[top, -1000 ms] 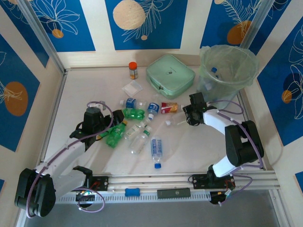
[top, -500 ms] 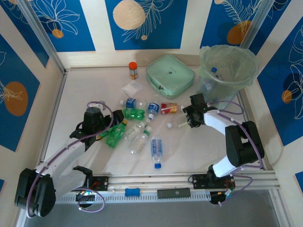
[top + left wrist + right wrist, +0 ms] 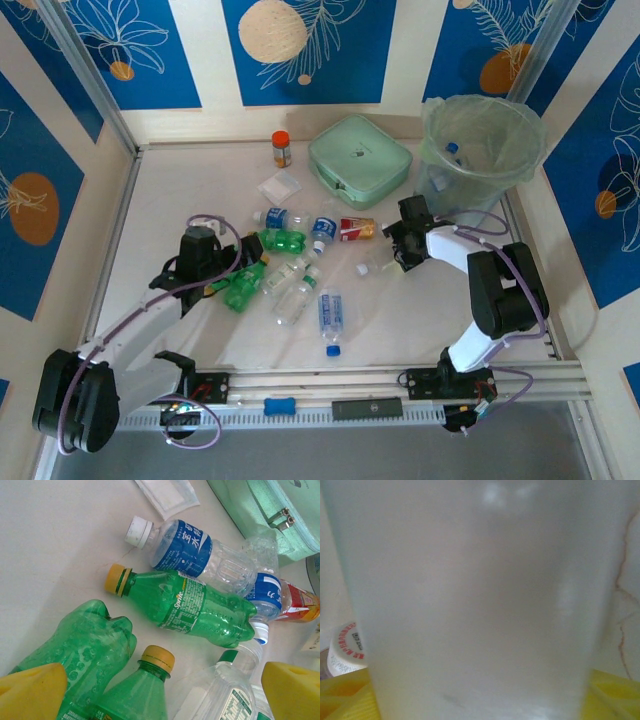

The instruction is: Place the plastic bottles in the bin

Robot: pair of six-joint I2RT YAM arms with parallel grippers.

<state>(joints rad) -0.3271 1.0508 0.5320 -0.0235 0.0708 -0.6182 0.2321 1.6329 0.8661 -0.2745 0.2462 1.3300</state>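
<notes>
As it lies, Sprite bottle (image 3: 190,607) points cap leftward

We see a white table (image 3: 180,190). Green bottles (image 3: 190,607) and blue-labelled bottles (image 3: 185,545) lie just ahead of the jaws of the left gripper (image 3: 160,692), with a white packet (image 3: 167,495) and mint-green case (image 3: 265,510) beyond. A white cap (image 3: 361,268) lies just beside the jaws of the right gripper (image 3: 392,252), and the bin (image 3: 480,190) stands near them.

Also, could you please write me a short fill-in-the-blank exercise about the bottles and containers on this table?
1. The Sprite bottle lying on its side has a ____ cap.
2. The bin is lined with a pale ____ bag.
3. The short jar standing left of the mint-green case has an ____ lid.
Missing words: yellow; green; orange.
</notes>
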